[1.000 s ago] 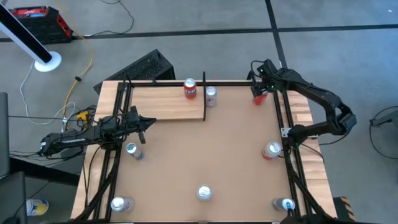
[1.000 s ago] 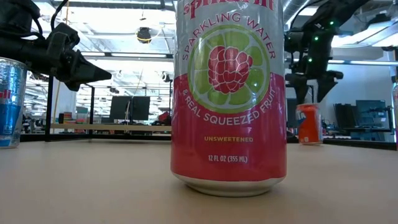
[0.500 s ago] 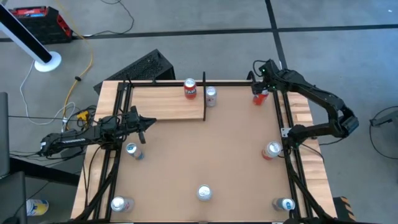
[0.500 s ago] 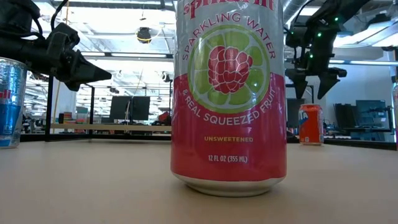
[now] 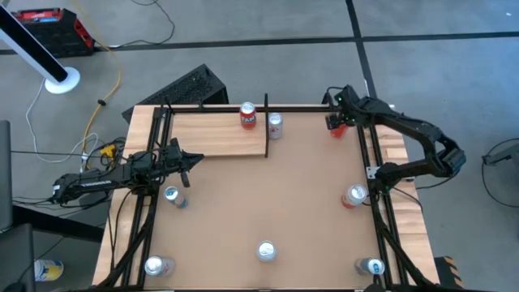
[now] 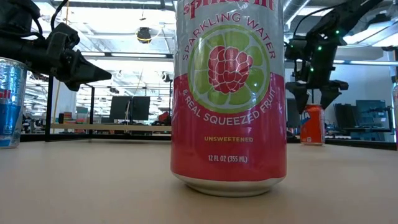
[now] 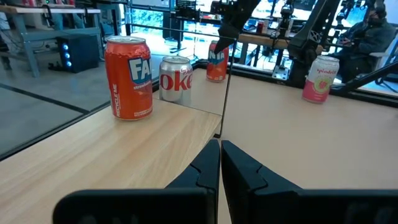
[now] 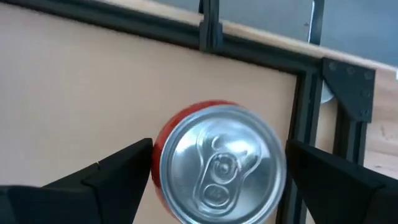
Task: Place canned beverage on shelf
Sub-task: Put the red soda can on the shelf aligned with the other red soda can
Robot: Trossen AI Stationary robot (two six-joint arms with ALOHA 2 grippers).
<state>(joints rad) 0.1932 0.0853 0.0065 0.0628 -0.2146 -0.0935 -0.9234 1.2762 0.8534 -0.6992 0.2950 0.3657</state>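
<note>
A red canned beverage (image 5: pixel 336 129) stands upright on the brown tabletop in its far right corner. My right gripper (image 8: pixel 217 149) hangs open just over it, slanting down, one finger on each side of the can's silver top (image 8: pixel 219 163). In the low view the fingertips (image 6: pixel 301 101) are about level with the can's rim (image 6: pixel 312 108) and apart from it. The shelf (image 5: pixel 215 135), a pale wood board with black rails, lies at the far left and bears an orange can (image 7: pixel 128 77). My left gripper (image 7: pixel 220 149) is shut and level at the shelf's near left corner, holding nothing.
A silver cola can (image 5: pixel 275 125) stands by the shelf's right rail. More cans stand about the table: a blue one (image 5: pixel 172 195), a pink one (image 5: pixel 267 251) right in front of the low camera, and others (image 5: pixel 354 195) (image 5: pixel 371 266) (image 5: pixel 154 265). Black frame rails (image 8: pixel 306 124) run close beside the red can.
My right gripper has come down toward the red can, staying open and rolling a little, so its fingertips now reach the level of the can's top. The can has turned a little.
</note>
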